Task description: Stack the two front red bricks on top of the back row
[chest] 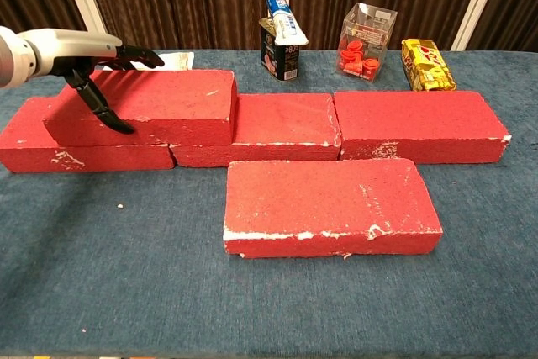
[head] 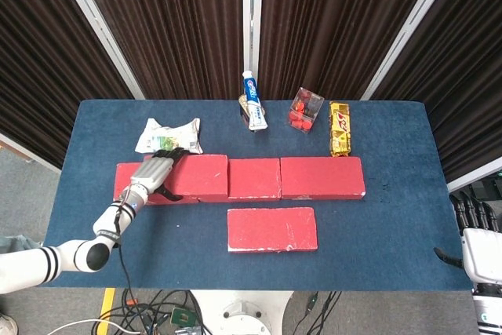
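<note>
Far left: left hand (chest: 88, 60) grips the stacked brick (chest: 147, 105) at its left end, thumb down the front face, fingers (head: 174, 151) over the back edge, so it is clamped on that brick, which sits on the back row, lying across the left back brick (chest: 50, 150) and overlapping the seam with the middle back brick (chest: 282, 128). It looks a bit skewed and sits about flush with the row's front; I can't tell if it's fully seated. To finish this step well: square it up with the row's long edge, press it flat so it doesn't rock, then open the fingers wide and lift straight up and back so the thumb doesn't drag the brick forward off the edge. Behind the hand, a snack packet (head: 169, 134) lies close, so avoid sweeping it on retreat. Centre: the front brick (chest: 329, 206) lies flat on the table (head: 376, 225) just in front of the row, apart from it, not yet stacked; half the task left by my read. Next grab should span its short sides and land on the middle/right back brick (chest: 416, 124) gap. Behind: toothpaste tube (head: 252, 100), clear box (head: 305, 108), both well clear; yellow bar (head: 340, 128), right up against the right back brick. Far right: right hand (head: 474, 233) hangs off the table edge, fingers apart, holding nothing.
</note>
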`<state>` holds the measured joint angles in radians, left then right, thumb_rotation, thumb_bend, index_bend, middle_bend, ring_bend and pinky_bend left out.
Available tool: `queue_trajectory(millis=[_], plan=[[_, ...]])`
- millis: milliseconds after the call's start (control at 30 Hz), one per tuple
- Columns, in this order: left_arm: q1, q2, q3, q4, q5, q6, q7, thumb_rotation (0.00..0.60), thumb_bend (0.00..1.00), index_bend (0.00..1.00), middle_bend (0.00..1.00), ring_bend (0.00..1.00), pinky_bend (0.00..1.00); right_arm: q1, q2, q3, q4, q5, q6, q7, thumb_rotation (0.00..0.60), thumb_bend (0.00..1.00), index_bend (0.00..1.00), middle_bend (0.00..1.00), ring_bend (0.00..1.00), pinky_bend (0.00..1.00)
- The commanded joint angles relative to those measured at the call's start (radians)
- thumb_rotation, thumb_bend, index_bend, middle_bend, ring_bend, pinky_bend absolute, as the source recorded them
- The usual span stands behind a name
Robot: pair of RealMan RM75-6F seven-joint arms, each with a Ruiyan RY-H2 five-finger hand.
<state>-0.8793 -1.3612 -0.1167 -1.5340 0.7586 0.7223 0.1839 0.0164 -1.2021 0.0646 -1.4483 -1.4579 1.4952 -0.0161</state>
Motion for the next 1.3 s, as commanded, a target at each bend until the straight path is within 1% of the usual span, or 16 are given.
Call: queue_trajectory(millis=[33, 200, 267, 433, 767, 967, 1067, 1200, 1267, 1300], plan=[[0.0, -0.002, 0.0, 0.002, -0.002, -0.002, -0.004, 0.6, 0.23, 0.0, 0.01, 0.11, 0.0, 0.0, -0.002, 0.0, 0.004, 0.002, -0.002, 0.002, 0.6, 0.0, 0.0, 0.0, 0.0, 0.0], [0.003, 0.0, -0.005, -0.001, 0.004, -0.001, -0.016, 0.6, 0.17, 0.0, 0.0, 0.01, 0.0, 0.001, -0.004, 0.003, 0.01, 0.002, -0.001, 0.007, 0.6, 0.0, 0.0, 0.0, 0.0, 0.0], [0.003, 0.004, -0.006, -0.005, 0.009, -0.009, -0.024, 0.6, 0.16, 0.0, 0.0, 0.0, 0.0, 0.001, -0.005, 0.003, 0.011, 0.003, -0.001, 0.006, 0.6, 0.0, 0.0, 0.0, 0.0, 0.0], [0.002, 0.009, -0.008, -0.005, 0.019, -0.029, -0.042, 0.6, 0.06, 0.0, 0.0, 0.0, 0.0, 0.0, -0.008, 0.003, 0.015, 0.006, -0.003, 0.005, 0.6, 0.0, 0.0, 0.0, 0.0, 0.0], [0.011, 0.013, -0.012, -0.008, 0.051, -0.017, -0.063, 0.6, 0.05, 0.0, 0.0, 0.0, 0.0, -0.001, -0.008, 0.003, 0.017, 0.006, -0.001, 0.006, 0.6, 0.0, 0.0, 0.0, 0.0, 0.0], [0.024, 0.035, -0.02, -0.038, 0.084, 0.004, -0.079, 0.6, 0.05, 0.0, 0.0, 0.0, 0.0, -0.001, -0.004, 0.001, 0.01, -0.001, 0.001, 0.005, 0.6, 0.0, 0.0, 0.0, 0.0, 0.0], [0.038, 0.053, -0.026, -0.056, 0.103, 0.024, -0.092, 0.6, 0.05, 0.0, 0.0, 0.0, 0.0, -0.001, -0.001, -0.002, 0.004, -0.006, 0.002, 0.003, 0.6, 0.0, 0.0, 0.0, 0.0, 0.0], [0.084, 0.1, -0.036, -0.098, 0.155, 0.088, -0.132, 0.6, 0.04, 0.0, 0.0, 0.0, 0.0, 0.002, 0.004, -0.007, -0.009, -0.021, 0.004, -0.008, 0.6, 0.0, 0.0, 0.0, 0.0, 0.0], [0.128, 0.136, -0.037, -0.132, 0.212, 0.149, -0.163, 0.6, 0.04, 0.0, 0.0, 0.0, 0.0, 0.006, 0.008, -0.01, -0.019, -0.031, 0.003, -0.019, 0.6, 0.0, 0.0, 0.0, 0.0, 0.0], [0.159, 0.154, -0.033, -0.146, 0.262, 0.196, -0.183, 0.6, 0.04, 0.0, 0.0, 0.0, 0.0, 0.01, 0.01, -0.012, -0.026, -0.04, 0.003, -0.031, 0.6, 0.0, 0.0, 0.0, 0.0, 0.0]])
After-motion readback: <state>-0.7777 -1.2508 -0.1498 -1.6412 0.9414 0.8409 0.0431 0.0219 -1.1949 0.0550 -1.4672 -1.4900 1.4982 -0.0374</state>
